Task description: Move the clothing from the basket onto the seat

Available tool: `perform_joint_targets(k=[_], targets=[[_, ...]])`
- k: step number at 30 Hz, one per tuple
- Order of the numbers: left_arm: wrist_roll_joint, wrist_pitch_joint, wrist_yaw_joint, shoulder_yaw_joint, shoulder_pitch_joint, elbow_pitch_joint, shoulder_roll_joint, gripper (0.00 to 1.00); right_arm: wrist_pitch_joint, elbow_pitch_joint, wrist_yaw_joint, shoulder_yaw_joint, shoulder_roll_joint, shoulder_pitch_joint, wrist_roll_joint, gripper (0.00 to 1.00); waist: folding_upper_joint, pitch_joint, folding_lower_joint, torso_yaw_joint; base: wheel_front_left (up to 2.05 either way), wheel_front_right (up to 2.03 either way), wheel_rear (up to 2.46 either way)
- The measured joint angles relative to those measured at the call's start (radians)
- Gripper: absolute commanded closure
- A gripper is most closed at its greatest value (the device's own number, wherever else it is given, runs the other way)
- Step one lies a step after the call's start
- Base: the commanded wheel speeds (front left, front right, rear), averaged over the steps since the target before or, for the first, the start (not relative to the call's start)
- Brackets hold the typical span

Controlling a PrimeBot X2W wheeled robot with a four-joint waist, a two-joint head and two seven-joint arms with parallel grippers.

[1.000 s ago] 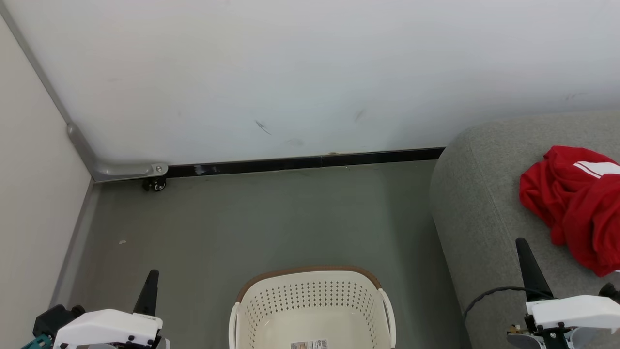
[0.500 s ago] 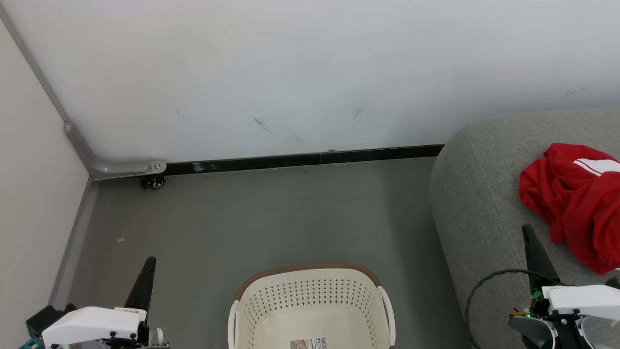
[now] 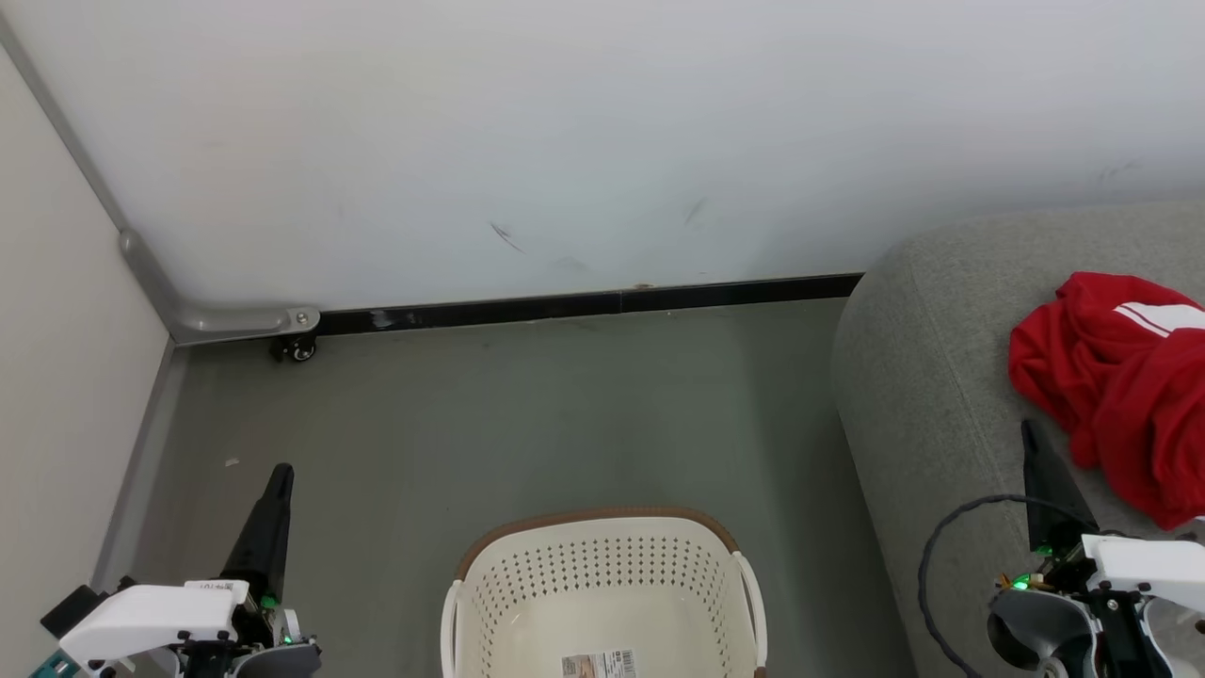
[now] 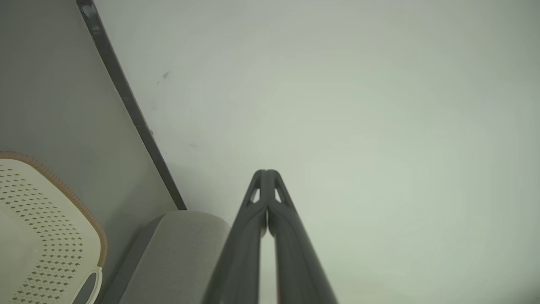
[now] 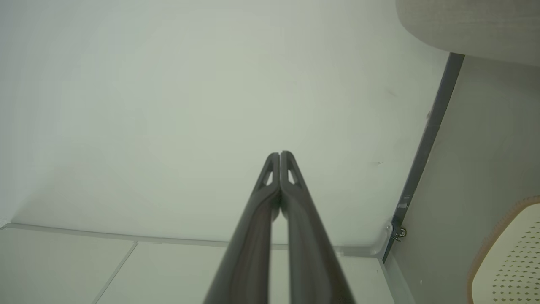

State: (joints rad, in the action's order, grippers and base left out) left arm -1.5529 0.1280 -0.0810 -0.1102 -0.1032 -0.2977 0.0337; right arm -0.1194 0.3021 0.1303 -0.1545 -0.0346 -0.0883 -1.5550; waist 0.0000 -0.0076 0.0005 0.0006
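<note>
Red clothing (image 3: 1120, 386) with white stripes lies bunched on the grey seat (image 3: 923, 395) at the right. The cream basket (image 3: 602, 584) with a brown rim stands on the floor at bottom centre; inside it I see bare plastic and a label. My left gripper (image 3: 281, 473) is shut with nothing in it, left of the basket. My right gripper (image 3: 1029, 431) is shut and empty over the seat's front part, just left of the clothing. In the wrist views both pairs of fingers (image 4: 266, 174) (image 5: 279, 155) meet at the tips and point at the wall.
A white wall (image 3: 565, 141) with a black skirting strip (image 3: 584, 306) closes the far side. A panel on a small caster (image 3: 299, 350) forms the left corner. Grey floor (image 3: 527, 414) lies between basket and wall. A black cable (image 3: 941, 556) loops by my right wrist.
Both grippers have reached further up the head view, still shut. The whole picture has shifted slightly, so the camera moved. The clothing lies as before on the seat.
</note>
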Motion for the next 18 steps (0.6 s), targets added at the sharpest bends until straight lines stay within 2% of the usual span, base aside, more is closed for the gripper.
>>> perform_joint_targets(k=[5, 18], targets=[[-0.037, 0.006, -0.003, -0.003, -0.006, 0.014, -0.001, 1.0, -0.004, 0.0, 0.0, 0.0, -0.001, -0.017, -0.032, 1.0, 0.0, 0.001, 0.0, 0.0, 0.0, 0.0, 0.0], [-0.038, 0.004, -0.001, 0.001, -0.005, 0.04, -0.001, 1.0, -0.004, -0.001, 0.0, 0.0, -0.001, -0.017, -0.032, 1.0, 0.0, 0.002, -0.0001, 0.0, 0.0, 0.0, 0.0]])
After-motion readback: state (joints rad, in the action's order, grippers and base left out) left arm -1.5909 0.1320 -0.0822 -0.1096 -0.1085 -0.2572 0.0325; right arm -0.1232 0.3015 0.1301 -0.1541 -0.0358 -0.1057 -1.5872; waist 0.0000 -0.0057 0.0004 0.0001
